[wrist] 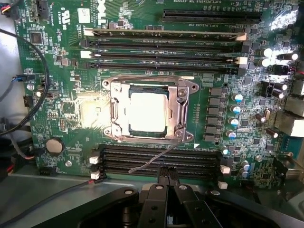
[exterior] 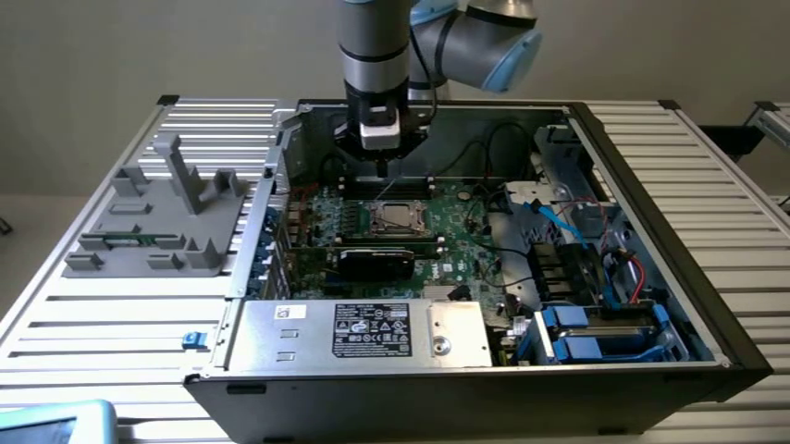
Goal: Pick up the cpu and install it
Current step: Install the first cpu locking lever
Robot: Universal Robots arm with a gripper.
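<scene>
The cpu (wrist: 148, 111), a small square chip with a pale metal top, lies flat inside the socket's metal frame (wrist: 180, 107) on the green motherboard (wrist: 61, 118). In the exterior view the cpu (exterior: 398, 215) sits mid-board inside the open computer case. My gripper (exterior: 387, 169) hangs above the board just behind the socket. In the wrist view my gripper (wrist: 167, 179) is shut, its black fingertips pressed together with nothing visible between them. They sit over the memory slots beside the socket, close to the thin wire lever (wrist: 152, 161).
A grey plastic tray (exterior: 161, 217) with upright posts stands on the slatted table at the exterior view's left. Case walls (exterior: 580, 139), loose cables (exterior: 494, 148), a power supply box (exterior: 370, 328) and blue drive bays (exterior: 605, 333) surround the board.
</scene>
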